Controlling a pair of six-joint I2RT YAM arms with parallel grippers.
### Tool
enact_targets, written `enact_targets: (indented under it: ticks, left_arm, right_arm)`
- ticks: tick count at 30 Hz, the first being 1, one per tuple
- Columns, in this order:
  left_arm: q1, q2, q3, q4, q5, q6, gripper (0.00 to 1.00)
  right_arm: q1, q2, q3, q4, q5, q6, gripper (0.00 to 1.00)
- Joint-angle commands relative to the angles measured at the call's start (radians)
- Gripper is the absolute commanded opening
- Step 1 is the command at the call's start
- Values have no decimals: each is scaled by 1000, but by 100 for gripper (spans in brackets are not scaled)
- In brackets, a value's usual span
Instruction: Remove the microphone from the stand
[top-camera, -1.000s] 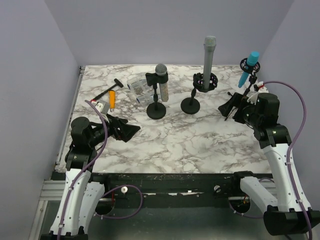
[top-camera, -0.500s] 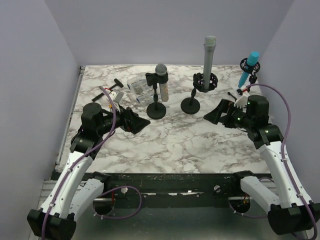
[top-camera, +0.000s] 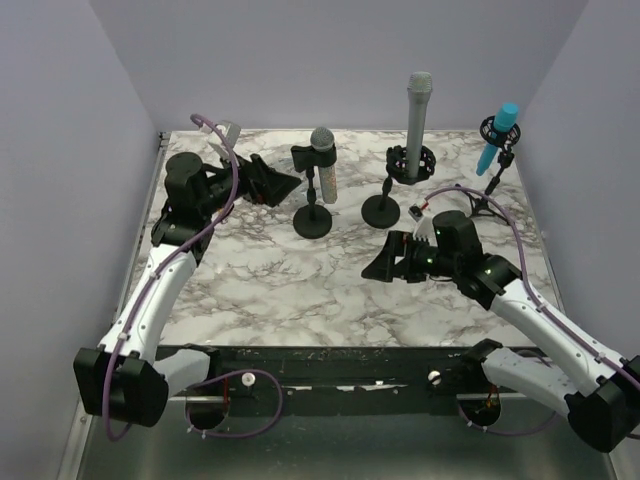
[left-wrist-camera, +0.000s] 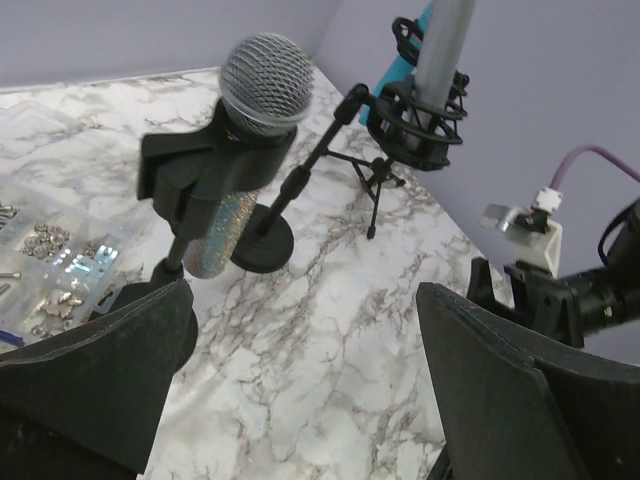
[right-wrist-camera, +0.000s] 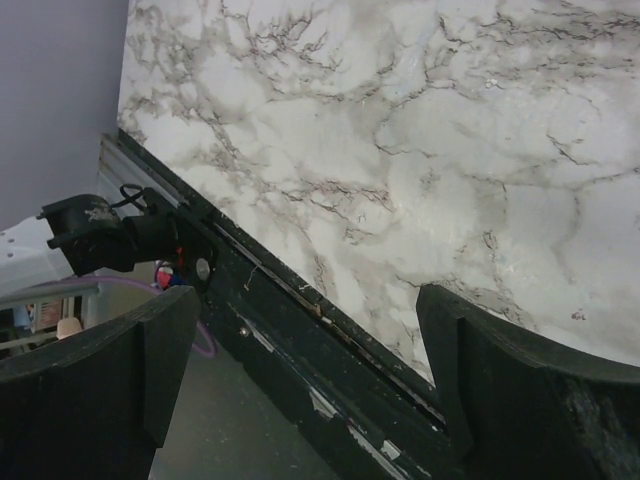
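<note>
A microphone with a grey mesh head (top-camera: 321, 139) and a glittery handle (top-camera: 327, 184) sits tilted in the black clip of a round-based stand (top-camera: 313, 222). My left gripper (top-camera: 276, 185) is open and empty just left of it, level with the clip. In the left wrist view the mesh head (left-wrist-camera: 266, 80), the clip (left-wrist-camera: 205, 165) and the handle (left-wrist-camera: 215, 240) are ahead of the open left gripper (left-wrist-camera: 300, 320), toward its left finger. My right gripper (top-camera: 385, 262) is open and empty over mid-table, in front of the stands; the right wrist view looks toward the table's front edge.
A tall grey microphone (top-camera: 418, 108) stands in a shock mount (top-camera: 412, 163) on a round base (top-camera: 381, 211). A blue microphone (top-camera: 497, 135) on a small tripod is at the back right. A clear box of screws (left-wrist-camera: 40, 250) lies left of the stand.
My left arm has swung up and back from the near left to beside the mesh microphone's stand. My right arm has moved left and nearer, toward mid-table. Both grippers stay open.
</note>
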Motion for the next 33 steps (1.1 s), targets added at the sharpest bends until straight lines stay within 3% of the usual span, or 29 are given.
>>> enact_targets:
  ticks: [1, 4, 8, 10, 16, 23, 33]
  left_arm:
    - [43, 108, 84, 102, 56, -95, 99]
    - [51, 176, 133, 98, 81, -132, 99]
    - [78, 276, 221, -76, 72, -264, 96]
    - [82, 292, 211, -70, 77, -346, 94]
    - [82, 371, 186, 67, 146, -590, 89]
    - [77, 462, 148, 258, 172, -774, 83]
    - [65, 536, 108, 461, 207, -887, 57]
  right_arm:
    - [38, 17, -20, 87, 46, 44, 100]
    - [44, 27, -26, 104, 43, 42, 100]
    - [47, 31, -25, 96, 63, 36, 100]
    - [47, 27, -27, 93, 76, 36, 100]
    - [47, 39, -25, 99, 72, 38, 100]
    - [46, 34, -25, 100, 70, 52, 100]
    - [82, 53, -54, 130, 30, 69, 100]
